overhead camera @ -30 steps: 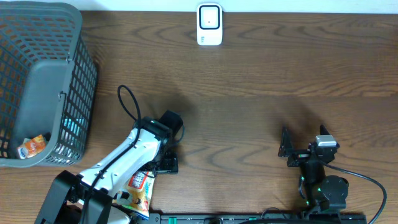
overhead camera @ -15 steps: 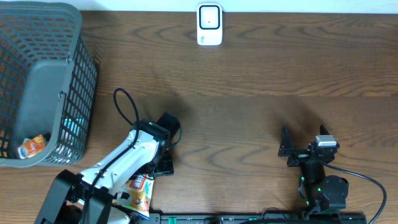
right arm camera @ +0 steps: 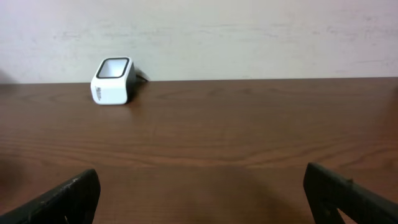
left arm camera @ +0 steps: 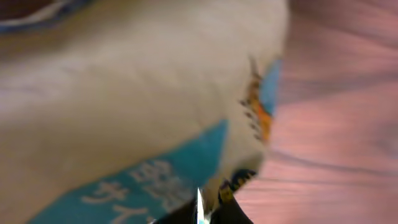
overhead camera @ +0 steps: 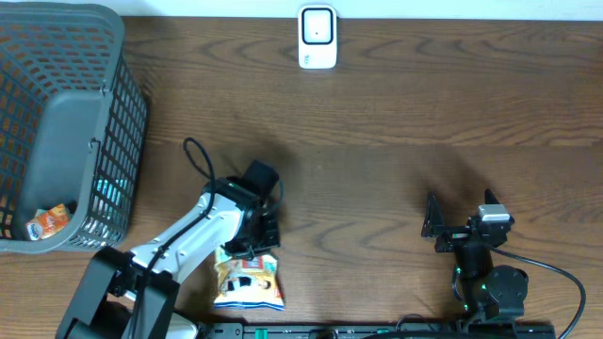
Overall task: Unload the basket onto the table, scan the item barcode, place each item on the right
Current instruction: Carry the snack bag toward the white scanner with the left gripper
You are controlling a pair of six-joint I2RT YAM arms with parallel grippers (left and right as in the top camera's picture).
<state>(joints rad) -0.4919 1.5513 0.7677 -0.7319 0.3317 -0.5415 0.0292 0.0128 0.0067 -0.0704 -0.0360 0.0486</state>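
Note:
The item is a snack bag, white with a blue band and orange print, lying near the table's front edge. My left gripper is shut on its upper edge. The bag fills the left wrist view, blurred, and a thin strip of it is pinched between the dark jaws of that gripper. No barcode is visible. The white scanner stands at the back centre, far from the bag, and shows again as the scanner in the right wrist view. My right gripper rests open and empty at the front right, as does the gripper seen from its wrist.
A grey mesh basket stands at the far left with an orange packet and something blue inside. A black cable loops off the left arm. Bare wooden table lies between the bag and the scanner.
The left gripper has closed on the snack bag. The arm has swung right, and the bag has come out from under it to lie further right.

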